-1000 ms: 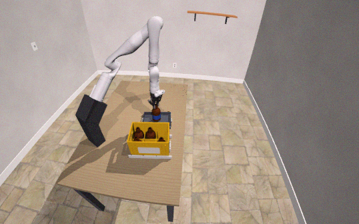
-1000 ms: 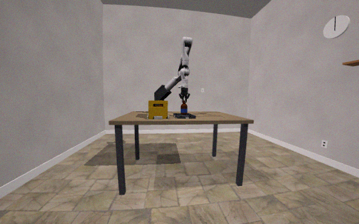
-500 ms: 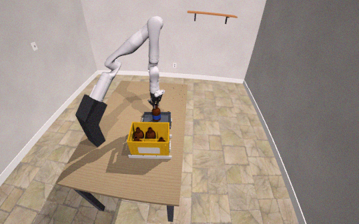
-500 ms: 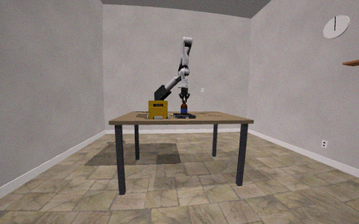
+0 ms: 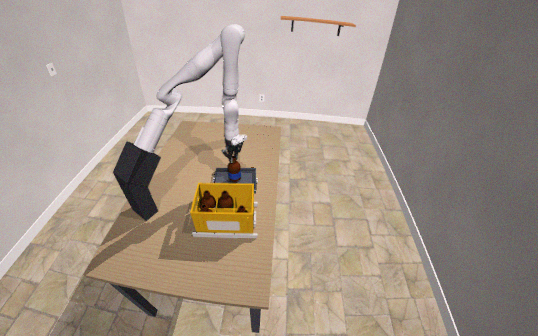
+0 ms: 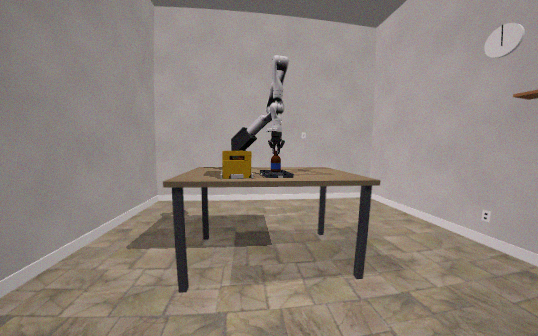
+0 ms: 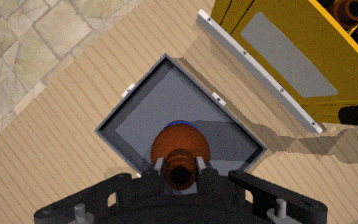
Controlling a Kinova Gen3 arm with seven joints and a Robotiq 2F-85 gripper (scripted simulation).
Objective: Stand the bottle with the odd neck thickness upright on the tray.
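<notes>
The black two-finger gripper (image 7: pixel 180 167) is clamped on the neck of a brown bottle with a blue band (image 5: pixel 234 170), upright over the shallow grey square tray (image 7: pixel 130 112). Bare tray floor lies all round the bottle. The tall yellow plastic crate (image 5: pixel 221 220) stands just beside the tray, blocking that side.

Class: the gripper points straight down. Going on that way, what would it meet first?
The gripper, shut on the bottle, would press it onto the tray floor; whether it already touches is unclear.
</notes>
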